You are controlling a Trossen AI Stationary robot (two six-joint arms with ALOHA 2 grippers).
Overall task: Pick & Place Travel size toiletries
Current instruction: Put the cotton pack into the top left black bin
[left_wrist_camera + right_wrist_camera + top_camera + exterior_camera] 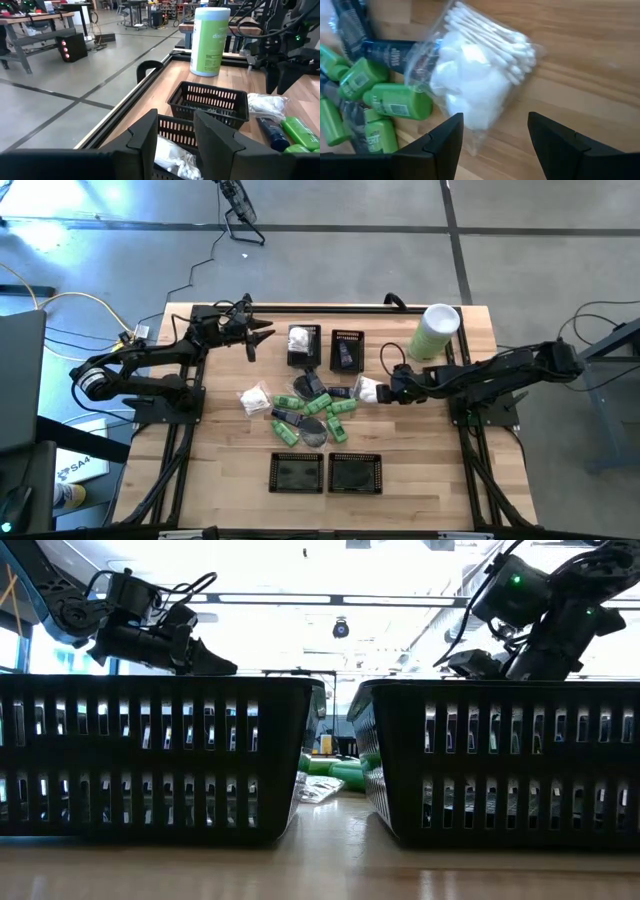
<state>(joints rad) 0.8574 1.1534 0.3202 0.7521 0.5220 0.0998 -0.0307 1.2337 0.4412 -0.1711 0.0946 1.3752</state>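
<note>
A: Right claw point(492, 142) status?

B: Fingers spread, nothing between them. It hangs directly over a clear packet point(477, 75) of cotton swabs and cotton pads that lies flat on the bench point(420, 470). In the high view this packet point(368, 389) is at the right edge of the toiletry pile, just in front of the claw point(388, 387).

A: Position of the remaining toiletries?

B: Green bottles point(395, 100) and a dark blue tube point(390, 52) lie just beside the packet, touching one another (labels too blurred to read). From above, the pile point(315, 408) sits mid-bench, with a second white packet point(254, 399) at its left edge and a grey disc point(314, 430) on its near side.

A: Containers?

B: Four black mesh baskets. The two at the far side: the left one point(303, 343) holds a white packet, the right one point(347, 350) holds a dark item. The two at the near edge point(297, 472) point(356, 472) fill the low view.

A: Left claw point(172, 137) status?

B: Fingers partly apart, gripping nothing. It hovers at the far left of the bench point(255, 336), beside the basket holding the white packet.

A: Other items?

B: A tall pale-green cylinder with white lid point(436, 330) stands upright at the far right corner.
</note>
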